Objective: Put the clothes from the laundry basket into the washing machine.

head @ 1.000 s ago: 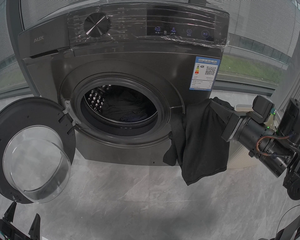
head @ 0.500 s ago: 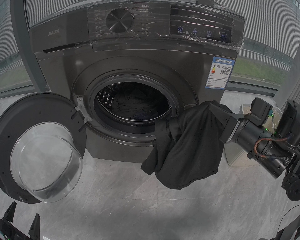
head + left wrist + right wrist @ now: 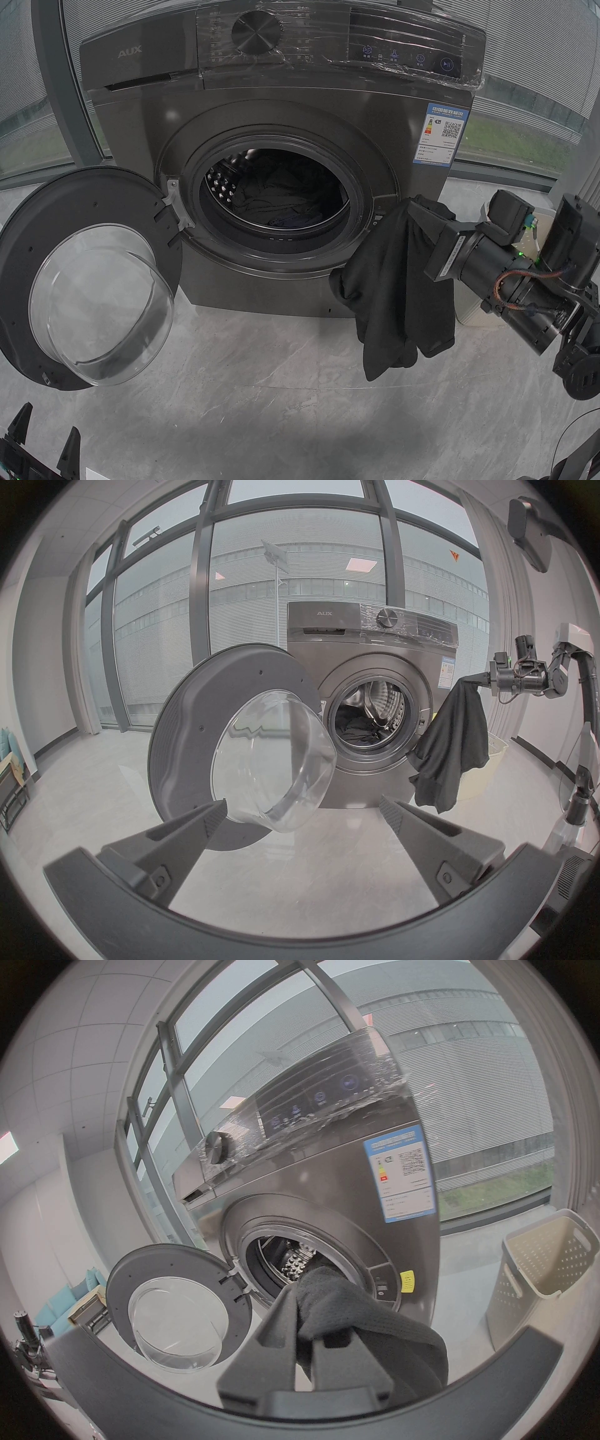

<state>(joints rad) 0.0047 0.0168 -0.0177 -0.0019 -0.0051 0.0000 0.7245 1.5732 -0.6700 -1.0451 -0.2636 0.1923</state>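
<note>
Hanging from the right gripper (image 3: 417, 217), which pinches its top edge, the dark garment (image 3: 400, 294) droops just beside the open washing machine (image 3: 281, 106), so its low tail may snag the port lip (image 3: 275, 267) or spill out; left gripper (image 3: 49, 426) spread.

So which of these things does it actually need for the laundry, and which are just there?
Needed: black garment, held in the shut right claw; washer, with its door open; clothes already inside; basket.
Just there: left claw, open and holding nothing; label on the washer; windows.
</note>
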